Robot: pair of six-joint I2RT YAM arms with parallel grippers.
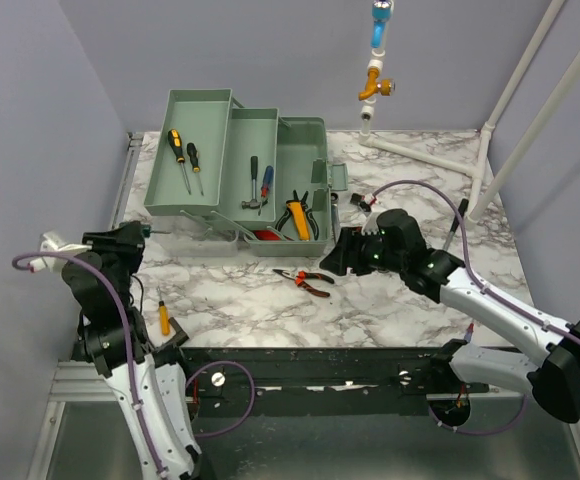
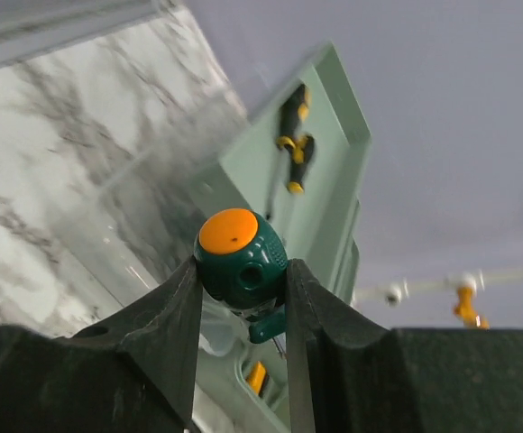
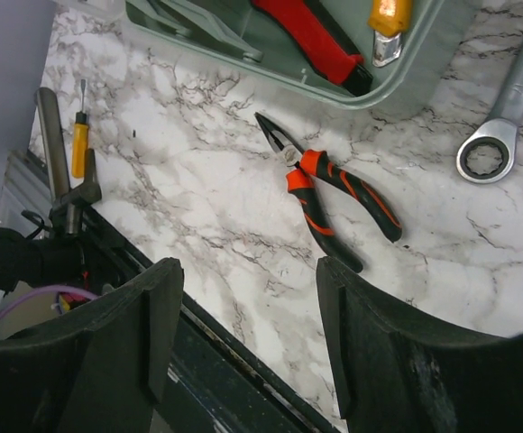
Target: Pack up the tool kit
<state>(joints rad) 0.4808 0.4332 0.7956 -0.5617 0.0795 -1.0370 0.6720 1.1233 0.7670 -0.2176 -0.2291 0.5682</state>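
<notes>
Gripping a green screwdriver (image 2: 240, 251), left pincer (image 2: 242, 275), right pincer (image 3: 248, 280) open, red-handled pliers (image 3: 332, 206) lying just ahead of it

The top camera overlooks the whole table (image 1: 370, 310). The left wrist faces the toolbox (image 2: 326, 203) closely. The right wrist looks down on the pliers (image 3: 332, 192), which the top view shares.

Green screwdriver (image 2: 241, 257) capped orange, pale green toolbox (image 1: 300, 160), grey-veined white marble table (image 1: 390, 300).

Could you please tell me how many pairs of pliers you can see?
2. Red-and-black pliers lie on the table in front of the toolbox; yellow-handled pliers sit in its right compartment. A red-handled tool beside them is partly hidden and may be a third.
</notes>
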